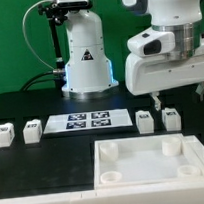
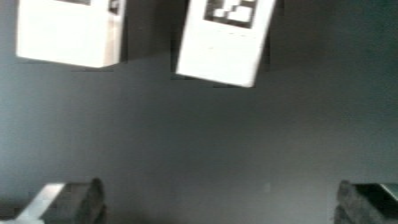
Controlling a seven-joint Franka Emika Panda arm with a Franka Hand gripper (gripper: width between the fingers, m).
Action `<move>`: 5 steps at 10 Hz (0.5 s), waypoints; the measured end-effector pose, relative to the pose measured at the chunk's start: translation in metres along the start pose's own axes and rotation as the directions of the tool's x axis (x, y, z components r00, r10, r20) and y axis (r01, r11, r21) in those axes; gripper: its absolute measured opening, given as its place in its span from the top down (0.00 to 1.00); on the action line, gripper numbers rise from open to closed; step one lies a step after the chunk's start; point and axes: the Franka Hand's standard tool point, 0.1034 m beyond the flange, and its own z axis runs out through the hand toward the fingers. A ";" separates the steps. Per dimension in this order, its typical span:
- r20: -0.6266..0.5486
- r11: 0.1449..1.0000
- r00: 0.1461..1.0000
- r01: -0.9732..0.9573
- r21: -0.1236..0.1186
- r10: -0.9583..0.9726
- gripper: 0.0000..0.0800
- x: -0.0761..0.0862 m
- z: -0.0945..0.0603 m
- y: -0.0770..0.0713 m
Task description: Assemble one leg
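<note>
The leg (image 1: 172, 117) stands on the black table (image 1: 34, 156) at the exterior view's right end of a row, just beside a second leg (image 1: 145, 120). The gripper (image 1: 178, 96) hangs just above this pair, its jaws spread wide and holding nothing; the wrist view shows both fingertips (image 2: 71, 200) clear of the two blocks. Left of the pair lies the marker board (image 1: 88, 119), then two more legs (image 1: 32, 130). The white panel (image 1: 145, 158) lies nearer.

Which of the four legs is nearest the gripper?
The leg farthest to the exterior view's right, just below the open gripper; its neighbour stands farther off, and the other two lie beyond the marker board.
</note>
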 end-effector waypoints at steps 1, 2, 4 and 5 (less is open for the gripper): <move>0.131 0.999 0.991 -0.032 0.004 0.031 0.19 -0.004 0.004 -0.002; 0.221 0.999 0.974 -0.052 0.012 0.048 0.19 0.002 0.005 -0.004; 0.367 0.998 0.929 -0.054 0.012 0.046 0.19 0.000 0.007 -0.002; 0.491 0.998 0.869 -0.068 0.012 0.053 0.19 0.002 0.005 0.002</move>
